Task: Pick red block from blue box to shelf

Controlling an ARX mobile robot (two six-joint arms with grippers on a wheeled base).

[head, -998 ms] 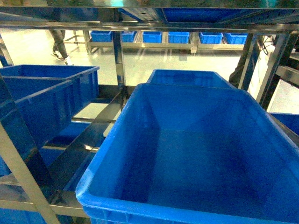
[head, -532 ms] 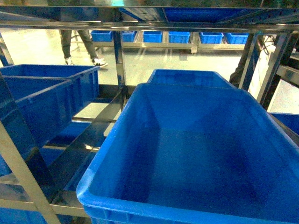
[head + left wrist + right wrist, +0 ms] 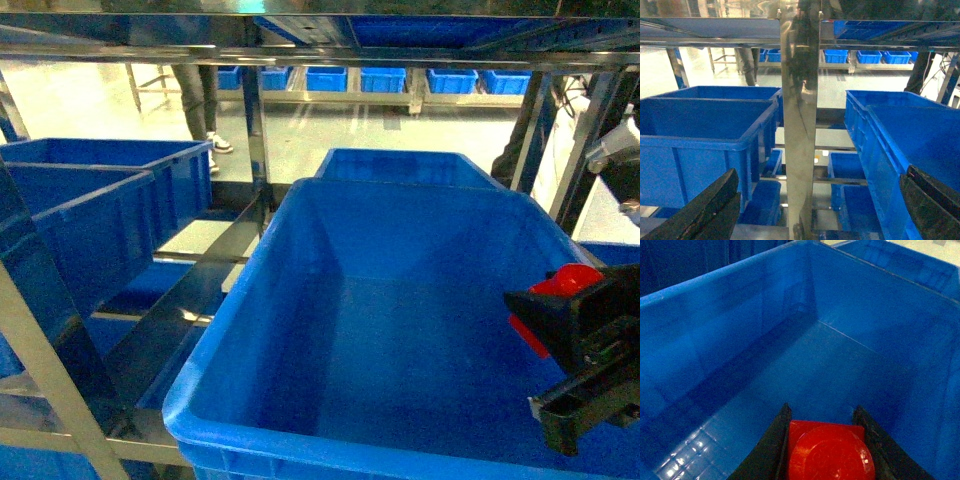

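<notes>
Warehouse shelf [image 3: 255,140] rack. R pincer [image 3: 570,335] pinching red block [image 3: 827,452] over crate [image 3: 300,250]. L pincer [image 3: 815,207] spread, idle. Step: carry/place. Next: lower, release.

The red block [image 3: 829,454] is held above a blue crate [image 3: 400,330] on the steel shelf [image 3: 255,130].

Head cam looks down-forward into big blue crate [image 3: 400,330] on shelf [image 3: 255,130]; left wrist cam faces shelf post level, close; right wrist cam sits inside same crate [image 3: 790,355], aimed at floor, very near.
</notes>
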